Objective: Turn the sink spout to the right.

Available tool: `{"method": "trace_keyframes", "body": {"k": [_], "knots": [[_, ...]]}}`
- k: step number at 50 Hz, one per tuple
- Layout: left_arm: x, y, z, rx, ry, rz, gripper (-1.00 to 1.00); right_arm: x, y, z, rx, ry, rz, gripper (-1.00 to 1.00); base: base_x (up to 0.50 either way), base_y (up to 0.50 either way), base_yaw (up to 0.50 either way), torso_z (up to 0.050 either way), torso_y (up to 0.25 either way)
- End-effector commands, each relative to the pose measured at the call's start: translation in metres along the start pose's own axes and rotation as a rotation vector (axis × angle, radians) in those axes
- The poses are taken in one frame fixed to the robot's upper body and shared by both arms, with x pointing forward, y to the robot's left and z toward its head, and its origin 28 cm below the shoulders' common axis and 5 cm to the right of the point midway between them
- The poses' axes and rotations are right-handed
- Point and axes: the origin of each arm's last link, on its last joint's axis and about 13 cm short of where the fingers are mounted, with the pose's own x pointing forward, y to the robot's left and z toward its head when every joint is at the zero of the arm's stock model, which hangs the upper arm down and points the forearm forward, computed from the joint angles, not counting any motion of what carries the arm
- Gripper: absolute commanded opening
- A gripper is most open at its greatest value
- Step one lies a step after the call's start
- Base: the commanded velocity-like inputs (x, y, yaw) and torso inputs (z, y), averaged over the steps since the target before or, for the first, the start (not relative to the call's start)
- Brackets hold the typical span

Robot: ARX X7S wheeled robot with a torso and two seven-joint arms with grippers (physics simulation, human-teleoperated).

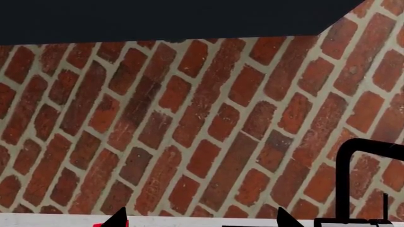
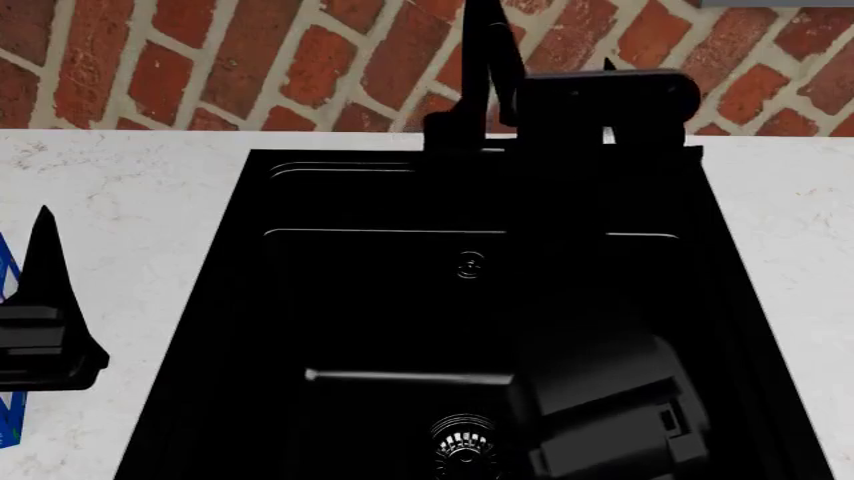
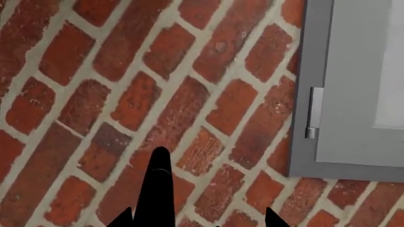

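The sink spout (image 2: 489,62) is a slim black tube rising from a base at the back rim of the black sink (image 2: 350,300), whose drain strainer (image 2: 465,440) shows at the front. My right gripper (image 2: 554,85) is up at the spout by the brick wall. In the right wrist view it (image 3: 196,218) is open, with the spout (image 3: 159,187) standing between its fingertips, close to one of them. My left gripper (image 2: 42,250) is open and empty over the counter left of the sink. In the left wrist view (image 1: 202,218) the spout (image 1: 345,177) stands off to one side.
White stone counter (image 2: 134,210) surrounds the sink, with the brick wall (image 2: 267,60) right behind. A blue object (image 2: 7,285) sits at the far left edge. A grey window frame (image 3: 353,85) is beside the spout. A thin black lever rod (image 1: 384,205) stands by the spout's base.
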Motion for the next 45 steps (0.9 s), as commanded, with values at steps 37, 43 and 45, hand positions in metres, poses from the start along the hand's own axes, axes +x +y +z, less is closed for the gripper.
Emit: {"method": "trace_keyframes", "body": {"k": [37,43,45], "knots": [[0.0,0.0,0.001,0.005,0.0,0.004,1.0,0.008,-0.025,-0.003,-0.043,0.003,-0.112,1.0,0.0,0.0,0.0,0.0,0.0],[0.0,0.0,0.001,0.005,0.002,0.005,1.0,0.008,-0.03,-0.007,-0.05,0.017,-0.133,1.0,0.0,0.0,0.0,0.0,0.0],[0.0,0.0,0.001,0.006,0.001,0.006,1.0,0.009,-0.032,-0.009,-0.049,0.02,-0.14,1.0,0.0,0.0,0.0,0.0,0.0]]}}
